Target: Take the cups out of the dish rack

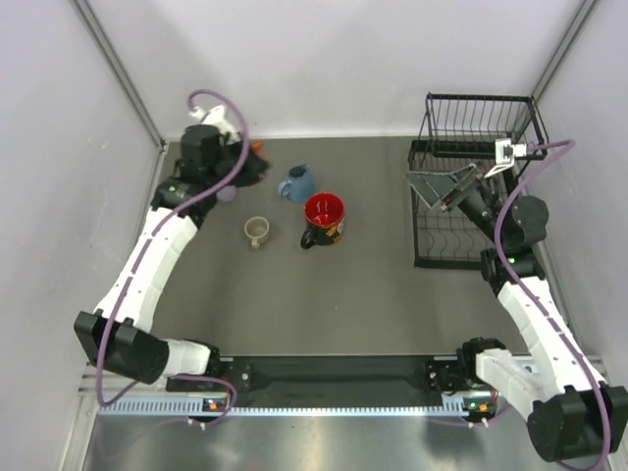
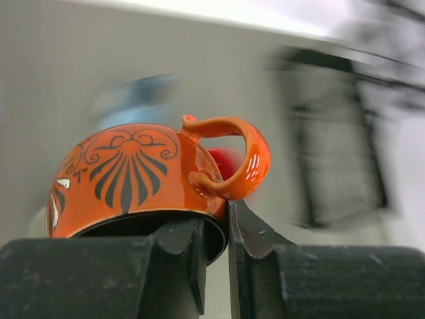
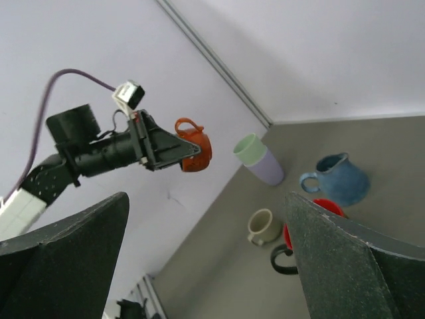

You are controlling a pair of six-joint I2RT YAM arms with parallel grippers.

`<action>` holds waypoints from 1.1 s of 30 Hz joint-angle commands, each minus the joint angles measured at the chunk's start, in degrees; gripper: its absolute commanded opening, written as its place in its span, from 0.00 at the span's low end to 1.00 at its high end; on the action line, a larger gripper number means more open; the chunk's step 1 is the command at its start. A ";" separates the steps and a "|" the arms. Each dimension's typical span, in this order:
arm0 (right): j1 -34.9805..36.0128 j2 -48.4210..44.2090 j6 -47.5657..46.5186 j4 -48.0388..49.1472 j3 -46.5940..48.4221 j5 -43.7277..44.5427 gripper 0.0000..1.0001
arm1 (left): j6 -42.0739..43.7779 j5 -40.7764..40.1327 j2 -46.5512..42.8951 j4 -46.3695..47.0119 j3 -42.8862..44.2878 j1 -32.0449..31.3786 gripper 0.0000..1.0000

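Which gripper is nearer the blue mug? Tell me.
Left. Left gripper, holding the orange mug, is left of the blue mug; right gripper is over the dish rack.

A dark grey tabletop (image 1: 373, 294) spreads below me; pale walls (image 1: 343, 59) rise ahead and to either side.

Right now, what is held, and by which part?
Left fingers pinch the small orange mug by its rim beside the handle; right fingers hold nothing.
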 commanded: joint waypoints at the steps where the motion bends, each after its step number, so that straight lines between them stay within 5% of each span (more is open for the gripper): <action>1: 1.78 -2.85 -8.65 -8.28 0.90 2.86 1.00 | -1.77 -6.00 -0.20 -12.94 -4.18 8.68 0.00; 5: 2.49 -3.21 -11.65 -15.23 1.87 3.56 1.00 | -3.26 -14.04 -3.27 -13.67 -10.94 11.60 0.00; 12: 3.19 -3.21 -13.32 -30.79 5.64 9.63 1.00 | -7.39 -13.62 -3.54 -13.22 -21.84 16.43 0.00; 21: 3.28 -8.13 -13.94 -32.02 4.41 11.65 1.00 | -7.74 -10.71 -1.78 -10.77 -30.90 17.93 0.00; 27: 3.28 -10.59 -15.35 -34.40 4.77 12.35 1.00 | -6.70 -1.93 -0.38 -6.20 -35.48 19.86 0.00; 33: 3.28 -11.55 -16.14 -35.37 5.29 12.44 1.00 | -5.02 -3.41 3.14 -7.69 -35.57 19.95 0.00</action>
